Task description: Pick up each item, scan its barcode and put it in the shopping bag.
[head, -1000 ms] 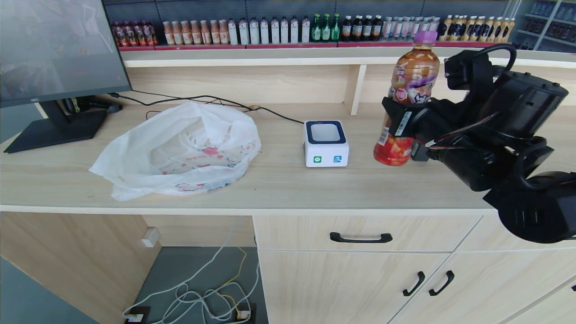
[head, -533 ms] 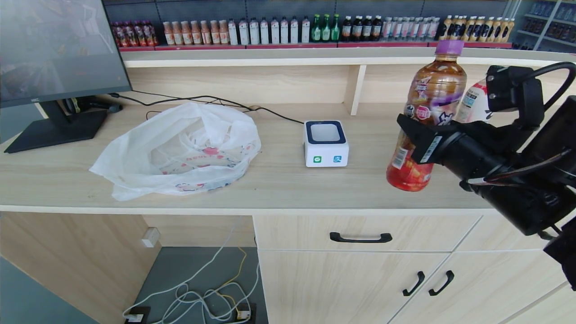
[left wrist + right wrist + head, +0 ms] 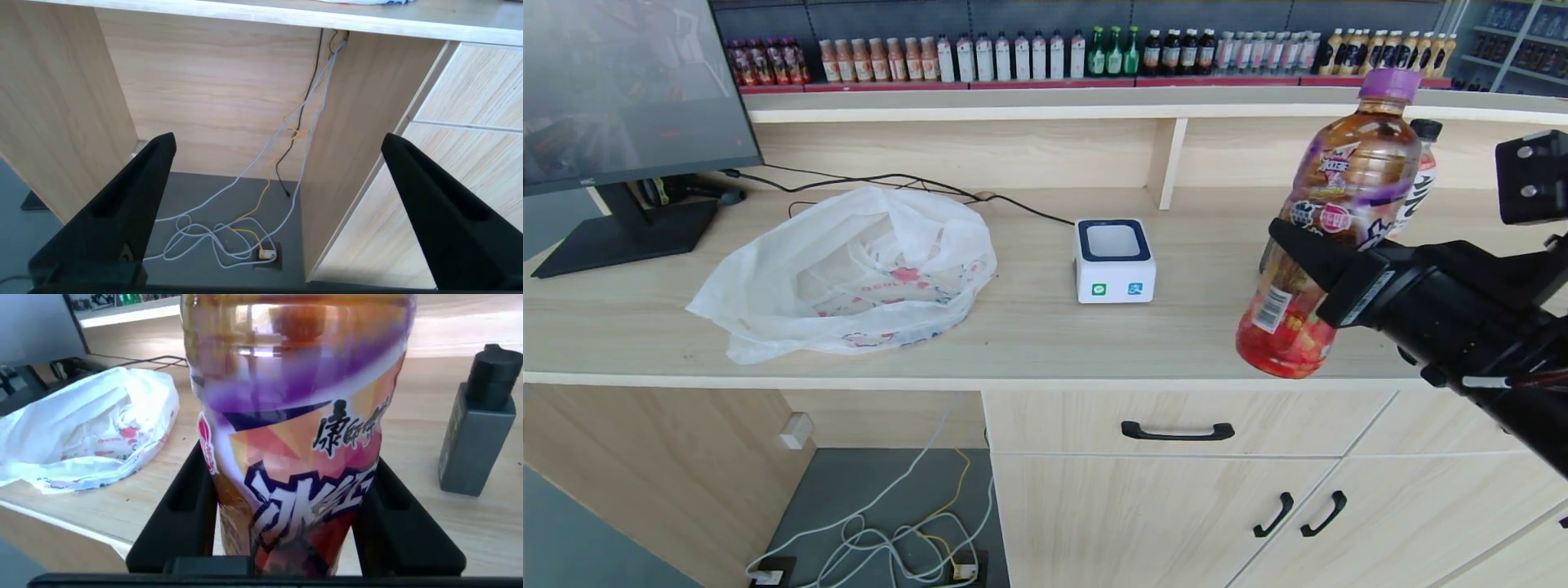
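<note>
Here, bottle (image 3: pixel 1347 175) between right fingers (image 3: pixel 1327 265), seemingly over counter's (image 3: pixel 1054 351) front edge.

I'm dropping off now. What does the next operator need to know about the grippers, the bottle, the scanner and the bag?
Right gripper: shut on the tea bottle, held tilted in the air over the right of the counter.
Left gripper: open, empty, down below the counter.
Scanner sits mid-counter, left of the bottle; shopping bag lies open further left.
Done: bottle picked up.
Left: scan its barcode, bag it, then take the second bottle standing behind it.
</note>
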Motion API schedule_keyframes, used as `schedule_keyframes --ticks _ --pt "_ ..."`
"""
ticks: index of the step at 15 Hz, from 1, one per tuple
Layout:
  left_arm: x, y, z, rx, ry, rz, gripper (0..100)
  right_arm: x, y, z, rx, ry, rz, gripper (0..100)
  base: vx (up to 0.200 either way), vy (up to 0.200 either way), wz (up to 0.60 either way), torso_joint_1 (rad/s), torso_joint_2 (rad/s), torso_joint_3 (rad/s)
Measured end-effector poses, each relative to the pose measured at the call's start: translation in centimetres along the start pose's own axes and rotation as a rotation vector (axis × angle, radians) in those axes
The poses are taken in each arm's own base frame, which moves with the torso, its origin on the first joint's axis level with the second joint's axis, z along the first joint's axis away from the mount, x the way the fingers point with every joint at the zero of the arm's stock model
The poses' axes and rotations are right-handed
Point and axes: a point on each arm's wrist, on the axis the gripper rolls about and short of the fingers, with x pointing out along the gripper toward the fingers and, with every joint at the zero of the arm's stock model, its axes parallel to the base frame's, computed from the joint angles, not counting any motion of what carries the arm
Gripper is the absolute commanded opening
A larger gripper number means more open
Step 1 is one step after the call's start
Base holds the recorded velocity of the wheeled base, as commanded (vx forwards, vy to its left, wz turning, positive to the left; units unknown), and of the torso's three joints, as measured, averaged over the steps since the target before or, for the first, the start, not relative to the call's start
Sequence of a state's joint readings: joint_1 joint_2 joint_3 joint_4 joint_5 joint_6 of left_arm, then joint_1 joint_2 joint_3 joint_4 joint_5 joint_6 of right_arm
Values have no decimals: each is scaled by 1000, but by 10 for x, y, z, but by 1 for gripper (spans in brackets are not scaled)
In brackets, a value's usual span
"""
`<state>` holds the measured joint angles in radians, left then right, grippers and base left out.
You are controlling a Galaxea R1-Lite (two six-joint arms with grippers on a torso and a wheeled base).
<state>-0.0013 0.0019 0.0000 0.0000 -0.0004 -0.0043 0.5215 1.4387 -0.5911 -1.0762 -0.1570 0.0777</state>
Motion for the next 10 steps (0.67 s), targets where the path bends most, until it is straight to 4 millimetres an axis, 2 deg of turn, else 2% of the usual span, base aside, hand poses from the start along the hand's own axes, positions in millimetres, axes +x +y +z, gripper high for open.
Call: schedule_keyframes --ticks 7,10 --pt "0 0 0 0 0 0 100 -21 3 -1 87 42 279 0 0 0 0 0 0 0" --pt "0 0 0 0 0 -1 100 -24 5 1 192 60 354 0 0 0 0 0 0 0"
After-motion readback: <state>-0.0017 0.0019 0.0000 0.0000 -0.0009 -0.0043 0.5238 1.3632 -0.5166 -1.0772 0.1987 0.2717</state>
